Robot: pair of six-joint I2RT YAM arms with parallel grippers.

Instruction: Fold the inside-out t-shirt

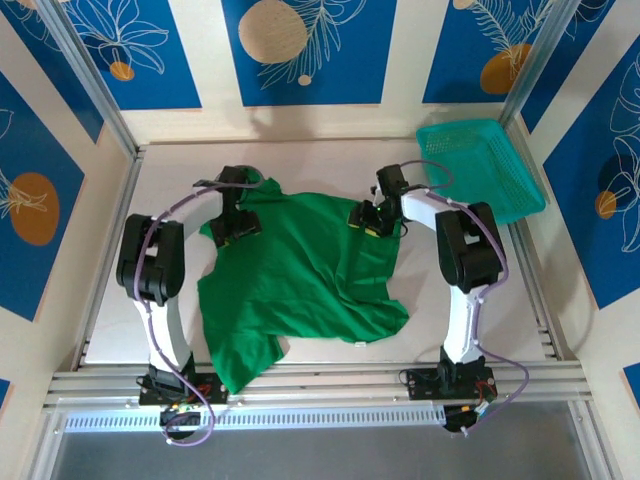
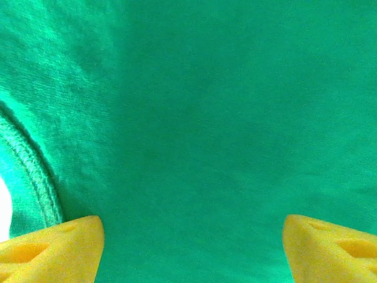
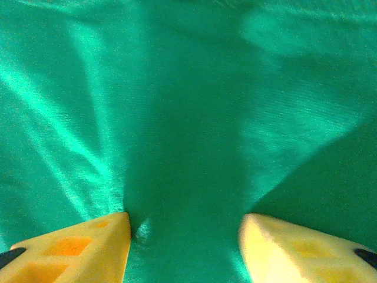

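Blue floral panels ring the pale table (image 1: 520, 310). I see the t-shirt (image 1: 300, 270) lying rumpled across the middle of the frame, one corner trailing to the lower left. My left gripper (image 1: 240, 225) rests on its upper left part and my right gripper (image 1: 368, 220) on its upper right. Both are released, jaws spread, with their fingertips on the cloth. A teal basket (image 1: 480, 165) sits at upper right.

The pale table (image 1: 300, 165) carries two items. A green t-shirt (image 1: 300, 270) lies spread and wrinkled across its centre, one corner reaching the near-left edge. A teal mesh basket (image 1: 480, 165) sits at the far right corner.
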